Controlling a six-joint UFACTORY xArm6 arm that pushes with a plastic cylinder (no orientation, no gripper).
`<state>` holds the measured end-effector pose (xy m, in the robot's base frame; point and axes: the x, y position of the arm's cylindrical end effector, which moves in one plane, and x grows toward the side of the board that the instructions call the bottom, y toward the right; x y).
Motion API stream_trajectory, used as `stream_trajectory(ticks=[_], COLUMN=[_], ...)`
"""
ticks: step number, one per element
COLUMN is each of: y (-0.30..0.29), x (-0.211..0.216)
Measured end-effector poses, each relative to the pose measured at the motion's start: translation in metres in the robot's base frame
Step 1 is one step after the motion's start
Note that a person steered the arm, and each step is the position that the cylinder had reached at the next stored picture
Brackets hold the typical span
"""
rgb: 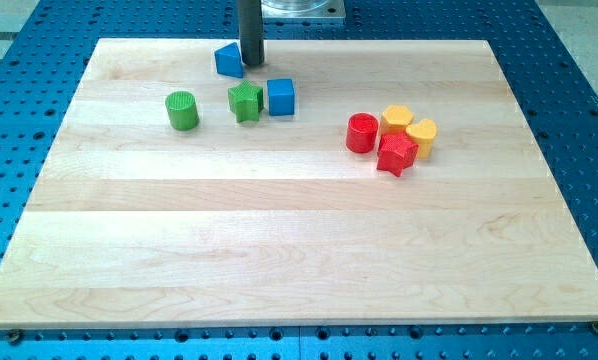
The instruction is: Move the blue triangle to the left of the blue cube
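Note:
The blue triangle [228,60] lies near the board's top edge, left of centre. My tip [252,64] stands right beside it, touching or nearly touching its right side. The blue cube [280,97] sits below and to the right of the tip. A green star-shaped block [245,101] sits just left of the blue cube, touching or almost touching it, directly below the triangle.
A green cylinder [182,110] stands left of the green star. At the view's right a red cylinder [361,132], a red star-shaped block [396,154] and two yellow blocks [397,119] [422,135] form a tight cluster. The wooden board [299,250] lies on a blue perforated table.

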<state>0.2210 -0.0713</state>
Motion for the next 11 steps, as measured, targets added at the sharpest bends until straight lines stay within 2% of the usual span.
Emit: stream_trajectory(ticks=[1,2,3,4,5,7,9,10,11], y=[-0.056,-0.029,-0.077,-0.153,-0.195,-0.047,0.023,-0.059,-0.176], x=[0.000,0.039,0.029,0.022,0.035,0.058,0.072,0.064,0.073])
